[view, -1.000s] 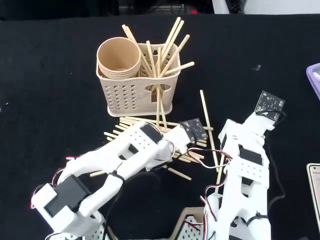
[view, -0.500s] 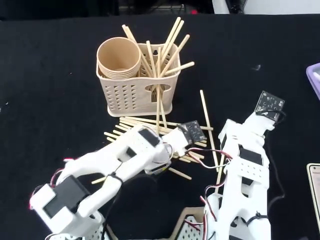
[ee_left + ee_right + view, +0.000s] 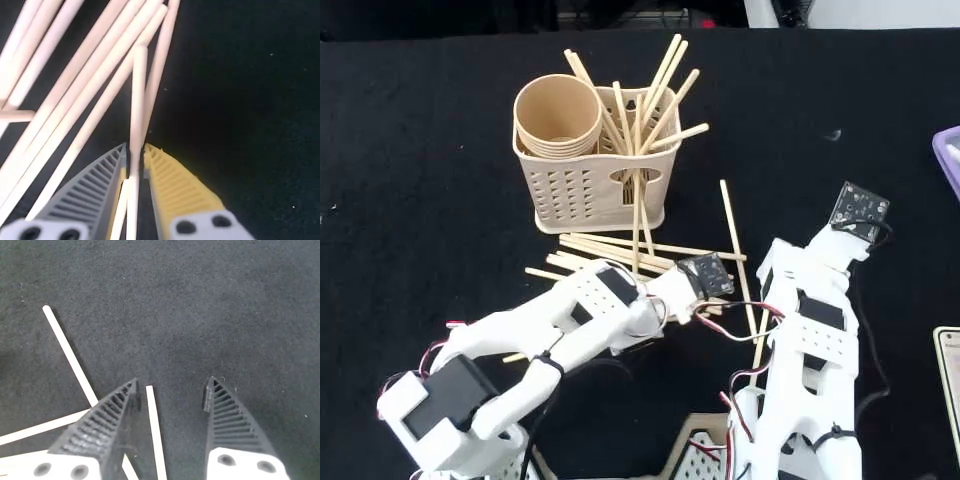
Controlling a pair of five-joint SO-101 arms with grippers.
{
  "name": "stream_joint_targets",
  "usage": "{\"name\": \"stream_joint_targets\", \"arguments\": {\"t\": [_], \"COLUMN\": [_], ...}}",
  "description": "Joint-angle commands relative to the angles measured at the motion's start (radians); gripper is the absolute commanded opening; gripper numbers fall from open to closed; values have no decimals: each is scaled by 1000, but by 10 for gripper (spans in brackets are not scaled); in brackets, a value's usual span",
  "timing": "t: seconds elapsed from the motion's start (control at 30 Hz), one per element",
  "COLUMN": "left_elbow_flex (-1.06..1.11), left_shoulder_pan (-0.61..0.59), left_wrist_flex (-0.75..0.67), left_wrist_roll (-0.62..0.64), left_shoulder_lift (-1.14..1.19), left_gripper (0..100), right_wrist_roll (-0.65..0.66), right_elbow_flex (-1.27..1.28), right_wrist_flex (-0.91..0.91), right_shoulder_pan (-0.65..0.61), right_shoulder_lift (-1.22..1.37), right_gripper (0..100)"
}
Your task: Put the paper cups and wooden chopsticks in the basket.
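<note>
Your left gripper (image 3: pixel 134 152) clamps one chopstick (image 3: pixel 138 90), its length running straight out along the jaws. The basket (image 3: pixel 582 190) stands just past the pile (image 3: pixel 605 250); your right gripper (image 3: pixel 171 386) hangs open.

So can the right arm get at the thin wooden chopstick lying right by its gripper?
Probably yes: the right gripper is open, the end of the thin wooden chopstick lies between its fingers, and nothing covers it there.

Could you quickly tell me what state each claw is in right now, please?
Left claw: closed on one wooden chopstick.
Right claw: open, holding nothing.
</note>
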Motion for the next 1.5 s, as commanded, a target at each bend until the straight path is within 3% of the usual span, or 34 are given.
{"name": "stream_joint_targets", "arguments": {"t": [0.0, 0.13, 0.33, 0.53, 0.8, 1.03, 1.23, 1.47], "left_elbow_flex": [4, 10, -1, -4, -39, -10, -36, -315], "left_shoulder_pan": [-5, -4, -24, -139, -288, -292, -292, -292], "left_wrist_flex": [9, 63, 267, 311, 51, -370, -660, -715], "left_wrist_roll": [-8, -3, -6, 43, 272, 428, 549, 572], "left_shoulder_lift": [-5, -77, -351, -710, -1119, -1209, -1046, -658], "left_gripper": [30, 30, 30, 30, 30, 30, 30, 30], "right_wrist_roll": [-17, -18, -21, -95, -95, -95, -95, -95], "right_elbow_flex": [-42, -45, -47, -48, -48, -44, -13, -13], "right_wrist_flex": [-23, -23, -23, -23, -25, -32, -101, -106], "right_shoulder_pan": [37, 58, 60, 61, 61, 60, 57, 54], "right_shoulder_lift": [-4, -4, -4, -4, 1, 1, -1, 2], "right_gripper": [211, 211, 211, 211, 211, 211, 211, 211]}}
